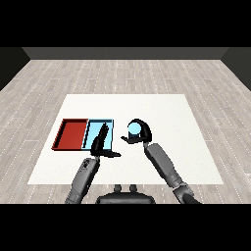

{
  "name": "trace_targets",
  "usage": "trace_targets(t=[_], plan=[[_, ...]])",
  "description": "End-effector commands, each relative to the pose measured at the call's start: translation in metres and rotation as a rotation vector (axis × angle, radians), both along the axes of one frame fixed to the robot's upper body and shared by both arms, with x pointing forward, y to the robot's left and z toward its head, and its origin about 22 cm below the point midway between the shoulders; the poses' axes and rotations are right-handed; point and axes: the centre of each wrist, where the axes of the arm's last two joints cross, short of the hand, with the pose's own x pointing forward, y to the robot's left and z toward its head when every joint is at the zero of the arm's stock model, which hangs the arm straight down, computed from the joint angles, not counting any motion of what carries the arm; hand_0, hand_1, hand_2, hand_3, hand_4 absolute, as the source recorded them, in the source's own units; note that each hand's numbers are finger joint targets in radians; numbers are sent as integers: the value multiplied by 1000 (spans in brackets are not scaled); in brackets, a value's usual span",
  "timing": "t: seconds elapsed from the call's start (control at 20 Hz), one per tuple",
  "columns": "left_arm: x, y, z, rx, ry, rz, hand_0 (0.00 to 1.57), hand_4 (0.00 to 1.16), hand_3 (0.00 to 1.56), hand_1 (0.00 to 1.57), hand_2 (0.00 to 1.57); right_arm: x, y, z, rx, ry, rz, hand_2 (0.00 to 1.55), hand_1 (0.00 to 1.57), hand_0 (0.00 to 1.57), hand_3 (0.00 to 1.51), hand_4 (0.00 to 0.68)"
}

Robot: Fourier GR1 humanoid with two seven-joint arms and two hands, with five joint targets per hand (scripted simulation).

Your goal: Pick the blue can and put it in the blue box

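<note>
My right hand is curled round the blue can, holding it above the white table, just to the right of the light blue tray. My left hand reaches over that tray with fingers straight, thumb stuck out sideways (it may be touching the tray floor, though I cannot tell). The red tray lies alongside, further left.
</note>
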Motion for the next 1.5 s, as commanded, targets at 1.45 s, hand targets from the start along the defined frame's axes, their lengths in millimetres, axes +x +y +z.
trace_targets(t=[1.45], plan=[[29, -53, -4, 46, 107, -57, 0, 0, 0, 0, 0, -2, 38, 19, -14, -55, 119, 1429, 1408, 1408, 1391, 651]])
